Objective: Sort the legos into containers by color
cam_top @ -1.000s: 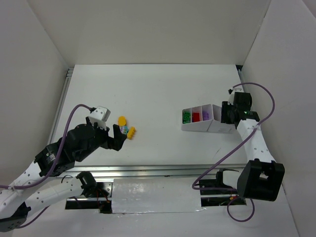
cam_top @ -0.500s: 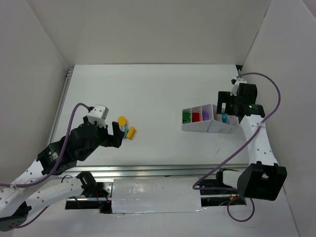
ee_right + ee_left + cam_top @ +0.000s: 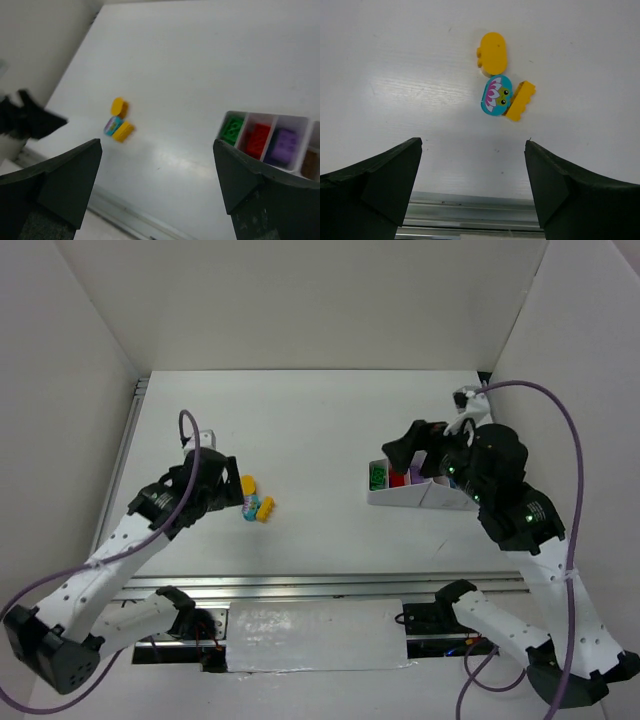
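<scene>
Three loose legos lie together on the white table: a yellow oval one point(image 3: 493, 52), a teal oval one with a flower print point(image 3: 496, 95) and a yellow brick point(image 3: 520, 100). My left gripper point(image 3: 472, 145) hangs open just near of them, holding nothing; from above it point(image 3: 226, 490) sits beside the yellow oval point(image 3: 248, 483). The containers, a white divided tray point(image 3: 410, 496), hold green point(image 3: 232, 129), red point(image 3: 258, 137) and purple point(image 3: 284, 146) legos in separate compartments. My right gripper point(image 3: 156, 145) is open and empty, raised over the tray's left part point(image 3: 405, 445).
A metal rail point(image 3: 470, 220) runs along the near table edge just behind my left fingers. White walls enclose the table on the left, far and right sides. The right arm's purple cable point(image 3: 560, 440) loops above the tray's right end.
My right gripper opened at the tray's right end, then rose and swung left over the tray. The left arm lowered and shifted slightly, staying open by the three loose legos.
</scene>
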You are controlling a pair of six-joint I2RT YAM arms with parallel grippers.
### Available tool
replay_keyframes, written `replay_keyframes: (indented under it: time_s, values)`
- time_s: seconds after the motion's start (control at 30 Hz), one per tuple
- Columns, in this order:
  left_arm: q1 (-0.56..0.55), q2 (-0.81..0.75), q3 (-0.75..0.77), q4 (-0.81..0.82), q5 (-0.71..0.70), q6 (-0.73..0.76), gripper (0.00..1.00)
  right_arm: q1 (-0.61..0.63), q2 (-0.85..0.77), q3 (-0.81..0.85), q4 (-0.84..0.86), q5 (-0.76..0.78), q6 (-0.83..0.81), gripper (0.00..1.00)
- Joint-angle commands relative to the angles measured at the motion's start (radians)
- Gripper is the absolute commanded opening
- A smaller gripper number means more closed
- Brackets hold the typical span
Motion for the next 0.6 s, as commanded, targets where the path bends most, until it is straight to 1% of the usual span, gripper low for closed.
replay_keyframes:
  time_s: [0.0,0.03,0.1,0.2,0.23,0.27,0.4,0.57]
  values:
    - [0.154,0.115,-0.005,0.072,0.174,-0.042,0.93,0.151,-0.011,-0.068,-0.017,-0.041,0.124,1.00]
    - [0.163,0.143,-0.010,0.086,0.193,-0.054,0.89,0.184,-0.023,-0.110,0.000,-0.041,0.132,1.00]
    - [0.165,0.221,0.005,0.112,0.183,-0.072,0.90,0.255,-0.043,-0.153,0.049,-0.061,0.144,1.00]
    - [0.165,0.316,0.022,0.166,0.207,-0.081,0.90,0.316,-0.048,-0.239,0.095,-0.114,0.167,1.00]
    - [0.164,0.339,0.022,0.178,0.224,-0.083,0.88,0.330,-0.048,-0.283,0.106,-0.122,0.173,1.00]
    - [0.164,0.378,0.019,0.215,0.238,-0.080,0.86,0.341,-0.049,-0.305,0.120,-0.122,0.175,1.00]
    - [0.159,0.467,0.010,0.259,0.251,-0.077,0.80,0.372,-0.080,-0.381,0.143,-0.125,0.181,1.00]
    - [0.147,0.559,0.004,0.307,0.252,-0.074,0.77,0.378,-0.152,-0.438,0.166,-0.171,0.173,1.00]
